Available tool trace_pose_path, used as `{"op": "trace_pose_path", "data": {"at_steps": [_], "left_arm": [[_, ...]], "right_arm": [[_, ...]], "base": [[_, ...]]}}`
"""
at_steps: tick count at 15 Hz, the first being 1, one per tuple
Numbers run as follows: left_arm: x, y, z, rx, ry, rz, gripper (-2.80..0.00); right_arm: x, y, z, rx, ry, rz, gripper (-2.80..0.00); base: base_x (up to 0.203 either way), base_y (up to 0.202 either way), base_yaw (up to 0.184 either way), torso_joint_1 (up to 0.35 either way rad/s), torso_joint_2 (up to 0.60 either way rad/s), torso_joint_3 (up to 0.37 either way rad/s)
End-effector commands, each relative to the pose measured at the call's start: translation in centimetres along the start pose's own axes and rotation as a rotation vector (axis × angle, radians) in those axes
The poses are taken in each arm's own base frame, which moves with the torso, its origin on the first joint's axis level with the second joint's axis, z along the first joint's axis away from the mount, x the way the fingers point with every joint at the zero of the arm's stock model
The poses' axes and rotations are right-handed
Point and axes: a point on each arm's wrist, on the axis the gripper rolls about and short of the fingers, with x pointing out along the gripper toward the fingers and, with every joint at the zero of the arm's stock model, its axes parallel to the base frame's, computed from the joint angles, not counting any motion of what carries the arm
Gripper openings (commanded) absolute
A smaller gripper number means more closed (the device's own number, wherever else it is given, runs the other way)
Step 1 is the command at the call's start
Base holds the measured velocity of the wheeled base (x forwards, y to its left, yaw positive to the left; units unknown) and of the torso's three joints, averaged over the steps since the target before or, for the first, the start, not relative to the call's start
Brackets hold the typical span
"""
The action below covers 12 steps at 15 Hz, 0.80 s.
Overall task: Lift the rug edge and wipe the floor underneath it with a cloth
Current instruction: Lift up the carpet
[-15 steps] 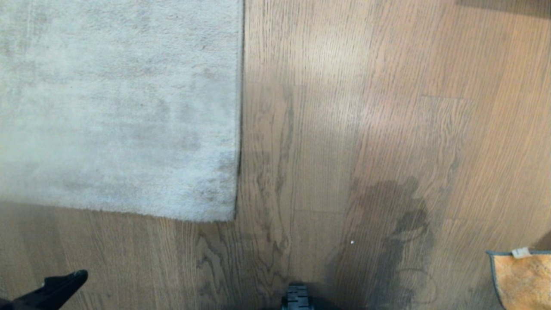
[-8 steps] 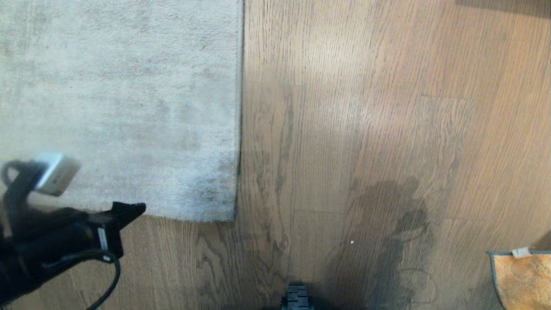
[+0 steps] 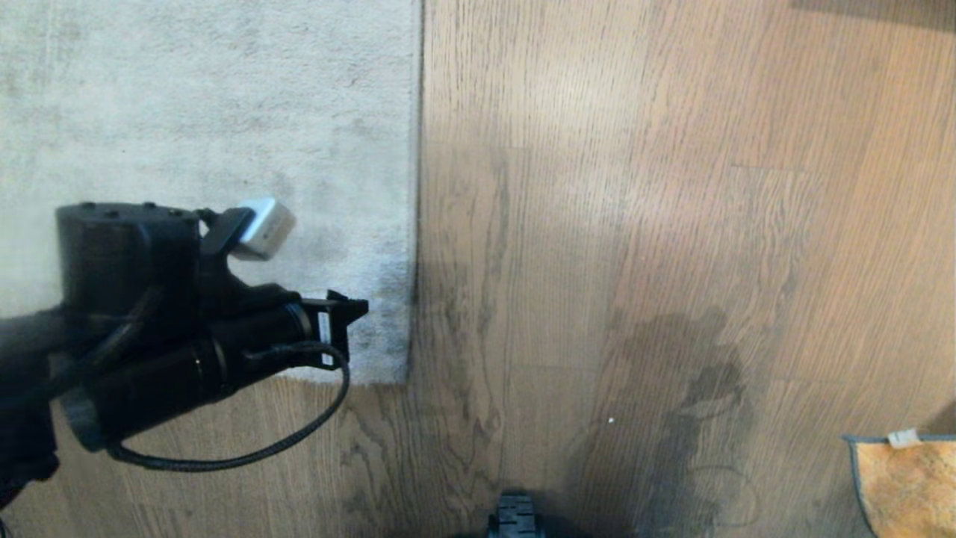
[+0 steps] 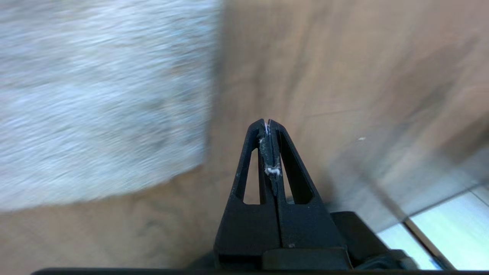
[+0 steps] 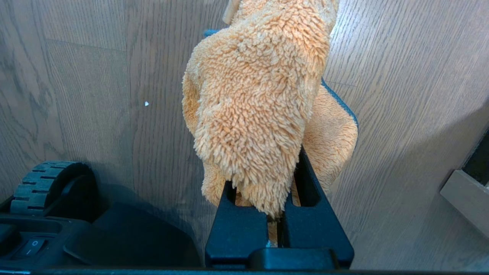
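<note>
- Since a second ago the left arm has swung up from the bottom left corner of the head view and now reaches across the near part of the rug (image 3: 209,112), its left gripper (image 3: 357,308) pointing toward the rug's square corner.
- Left gripper: its two black fingers are pressed flat together with nothing between them — only a few pale fibres cling to the inner faces in the left wrist view (image 4: 269,126).
- From the head view the fingertips sit over the pile just inside the rug edge (image 3: 413,224); whether they touch it cannot be told.
- Rug edge: it lies flat on the floor (image 3: 597,187), running straight away from the robot, with the corner just beyond the gripper's tip.
- A black cable (image 3: 246,456) loops from the left wrist out over the bare planks.
- Cloth (image 5: 259,103): the right gripper (image 5: 279,214) is clamped on it, the orange pile bunched up between and over the fingers.
- In the head view only a corner of the cloth (image 3: 907,486) shows at the bottom right, with its grey edging and white tag, well apart from the rug.
- Floor: a dark shadow patch (image 3: 687,388) lies between the rug corner and the cloth, with a tiny white speck (image 3: 611,421) beside it.
- A ridged black wheel (image 5: 46,183) of the base shows near the right gripper.
</note>
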Motion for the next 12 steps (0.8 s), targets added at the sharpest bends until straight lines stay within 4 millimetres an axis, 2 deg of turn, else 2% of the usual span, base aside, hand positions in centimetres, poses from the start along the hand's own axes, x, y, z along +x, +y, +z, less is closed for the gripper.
{"op": "trace_pose_path", "data": {"at_steps": [1, 4, 5, 12], "left_arm": [[1.6, -1.7, -0.2, 0.004, 0.029, -0.049, -2.8], [2.9, -3.3, -0.8, 0.021, 0.051, -0.03, -2.8], [3.0, -3.7, -1.0, 0.028, 0.053, -0.022, 0.0], [5.3, -5.1, -1.4, 0.054, 0.079, 0.052, 0.0]], "right_arm": [[0.0, 0.0, 0.0, -0.001, 0.001, 0.001, -2.8], [0.0, 0.0, 0.0, -0.001, 0.001, 0.001, -2.8], [0.0, 0.0, 0.0, -0.001, 0.001, 0.001, -2.8], [0.0, 0.0, 0.0, -0.001, 0.001, 0.001, -2.8]], "base": [[0.0, 0.0, 0.0, 0.0, 0.0, 0.0], [0.0, 0.0, 0.0, 0.0, 0.0, 0.0], [0.0, 0.0, 0.0, 0.0, 0.0, 0.0], [0.0, 0.0, 0.0, 0.0, 0.0, 0.0]]}}
